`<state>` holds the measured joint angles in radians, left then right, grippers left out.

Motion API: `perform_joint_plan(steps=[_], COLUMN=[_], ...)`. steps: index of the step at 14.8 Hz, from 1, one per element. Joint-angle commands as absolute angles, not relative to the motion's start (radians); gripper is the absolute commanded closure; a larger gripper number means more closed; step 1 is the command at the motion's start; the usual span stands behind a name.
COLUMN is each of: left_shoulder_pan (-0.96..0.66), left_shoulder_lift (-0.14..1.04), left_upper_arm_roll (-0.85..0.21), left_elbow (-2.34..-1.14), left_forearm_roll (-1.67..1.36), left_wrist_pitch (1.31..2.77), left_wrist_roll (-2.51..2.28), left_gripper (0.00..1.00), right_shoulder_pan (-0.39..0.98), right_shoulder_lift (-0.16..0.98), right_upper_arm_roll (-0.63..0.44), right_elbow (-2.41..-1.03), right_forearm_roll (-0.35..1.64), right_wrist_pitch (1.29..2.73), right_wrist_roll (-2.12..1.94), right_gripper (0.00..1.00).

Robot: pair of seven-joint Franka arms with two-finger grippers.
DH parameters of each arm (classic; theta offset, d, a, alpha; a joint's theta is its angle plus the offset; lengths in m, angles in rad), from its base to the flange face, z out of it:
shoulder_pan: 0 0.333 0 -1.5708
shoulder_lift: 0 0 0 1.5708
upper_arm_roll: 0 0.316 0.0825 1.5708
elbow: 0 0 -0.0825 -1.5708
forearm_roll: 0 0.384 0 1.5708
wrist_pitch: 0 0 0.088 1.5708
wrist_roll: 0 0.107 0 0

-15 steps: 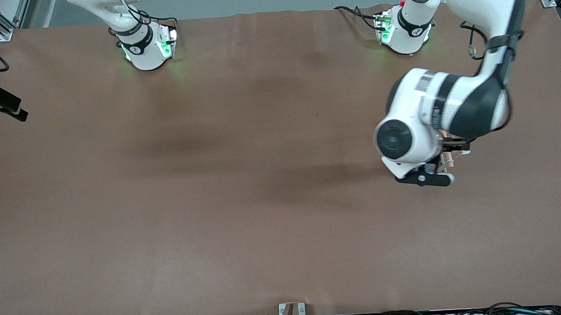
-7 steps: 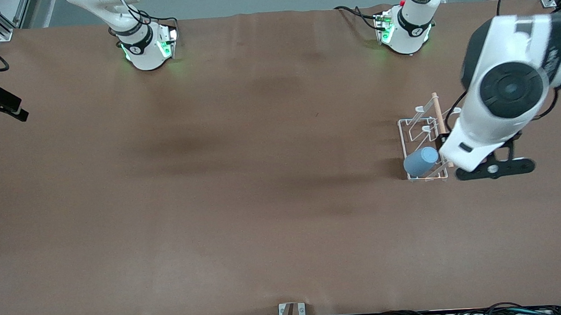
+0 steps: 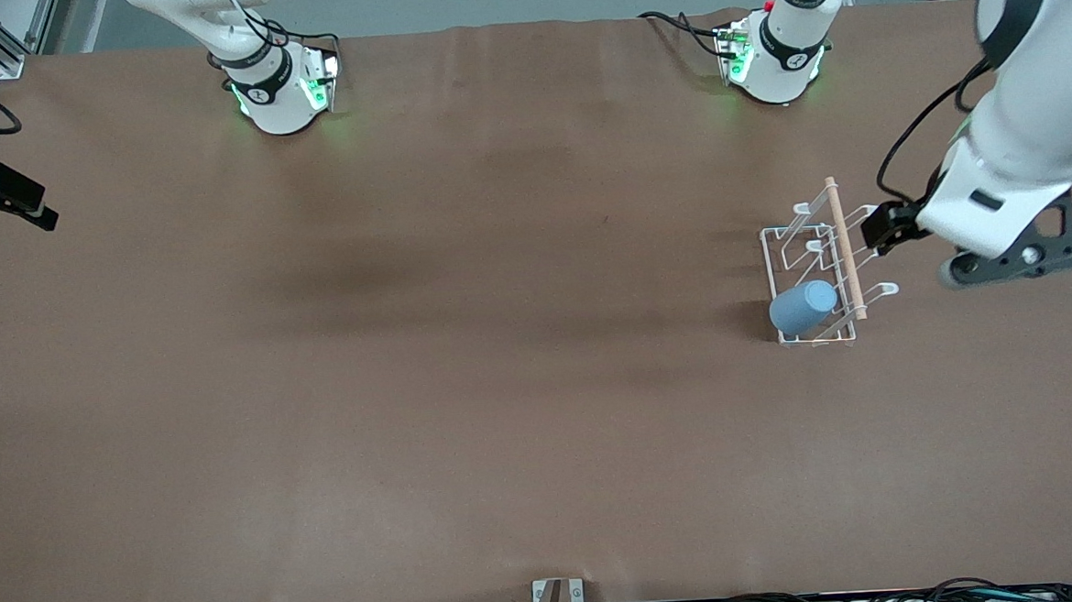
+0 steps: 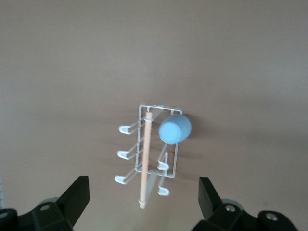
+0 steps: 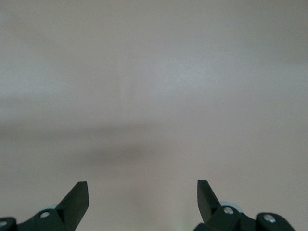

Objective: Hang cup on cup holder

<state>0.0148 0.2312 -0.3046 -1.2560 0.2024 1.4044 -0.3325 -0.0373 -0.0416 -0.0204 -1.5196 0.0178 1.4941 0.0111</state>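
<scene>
The light-blue cup (image 3: 803, 307) hangs on a prong of the white wire cup holder (image 3: 814, 273) near the left arm's desk edge. The left gripper (image 4: 143, 199), jaws apart and empty, hangs above the rack; the right gripper (image 5: 143, 198), jaws apart, waits over bare desk. A loosely seated cup could slip off if the rack gets bumped.

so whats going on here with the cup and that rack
The light-blue cup already sits on one of the prongs of the white wire cup holder, at the end of the rack nearer the front camera. Nothing is holding it. The left claw is open and empty, up in the air beside the rack toward the left arm's end of the table. The right claw is open too, over bare table, and that arm waits.
</scene>
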Motion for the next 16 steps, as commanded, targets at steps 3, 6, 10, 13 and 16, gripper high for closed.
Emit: perform_joint_plan(steps=[3,6,10,13,16], left_shoulder_pan=[-0.002,0.006,0.002,0.002,0.009], left_shoulder_lift=[0.04,-0.06,-0.115,-0.12,-0.129], left_upper_arm_roll=[-0.19,-0.169,-0.146,-0.144,-0.147], left_elbow=[-1.481,-1.616,-1.69,-1.69,-1.69], left_forearm_roll=[0.051,0.028,0.028,0.028,0.026], left_wrist_pitch=[1.494,1.549,1.58,1.582,1.58], left_wrist_roll=[-0.27,-0.218,-0.192,-0.178,-0.124], left_gripper=[0.0,0.0,0.0,0.0,0.0], right_shoulder_pan=[-0.034,-0.032,-0.032,-0.034,-0.034], right_shoulder_lift=[-0.051,-0.051,-0.051,-0.051,-0.051], right_upper_arm_roll=[-0.021,-0.021,-0.021,-0.021,-0.021], right_elbow=[-1.529,-1.529,-1.529,-1.529,-1.529], right_forearm_roll=[0.029,0.029,0.029,0.029,0.029], right_wrist_pitch=[1.494,1.491,1.493,1.493,1.493], right_wrist_roll=[-0.005,-0.003,-0.005,-0.003,-0.005], right_gripper=[0.01,0.01,0.01,0.01,0.01])
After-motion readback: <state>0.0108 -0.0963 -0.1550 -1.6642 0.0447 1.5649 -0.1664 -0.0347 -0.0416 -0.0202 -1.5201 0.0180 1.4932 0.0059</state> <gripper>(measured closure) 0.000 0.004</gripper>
